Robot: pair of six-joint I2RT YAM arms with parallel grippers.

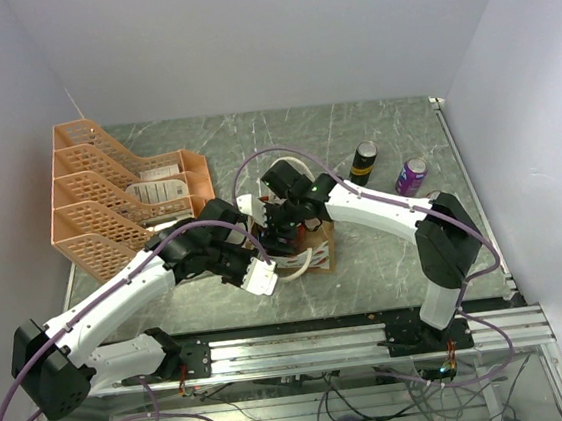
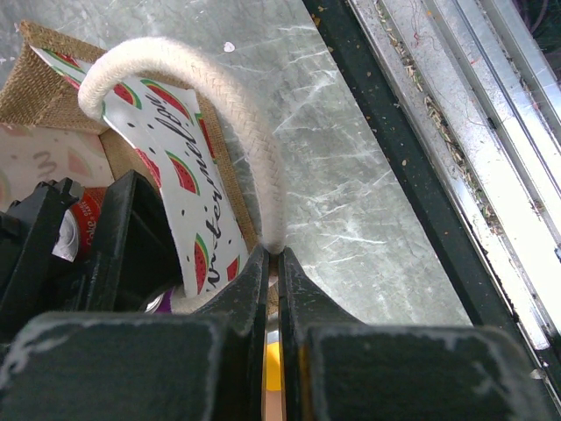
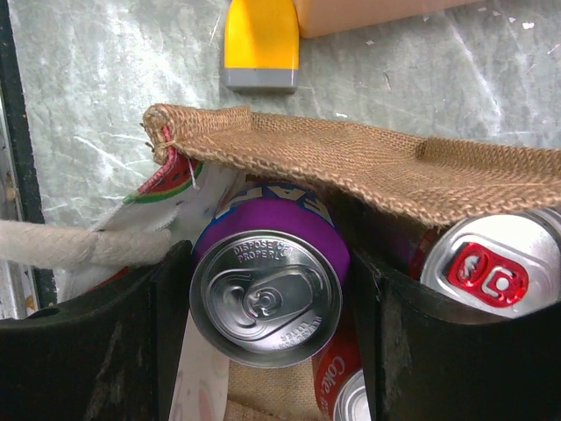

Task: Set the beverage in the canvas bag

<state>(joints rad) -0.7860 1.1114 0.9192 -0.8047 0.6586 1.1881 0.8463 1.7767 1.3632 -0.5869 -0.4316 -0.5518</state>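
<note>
One purple can, top facing the wrist camera, is clamped by its sides in the right gripper, right at the mouth of the canvas bag. Its body is partly under the burlap rim, not yet let go.

- Inside the bag: a silver-topped can close on one side, a red cola can just below. Room looks tight.
- Left gripper: jaws pinched together on the white rope handle, holding it up beside the watermelon panel.
- The bag sits mid-table under both wrists. I cannot tell whether it stands upright or leans.
- Further out, well apart from the bag: a dark can and a second purple can, both upright. An orange tray rack stands at the far left.

Likely risks:
- The burlap rim droops over the can, so pushing on could catch the cloth and drag the bag along.
- Tight space could wedge the can against its neighbours and leave it perched on them rather than settled.
- The handle could slip from the pinch, letting the mouth sag shut.
- Opening the fingers too soon could let the can tip and roll out onto the table.
</note>
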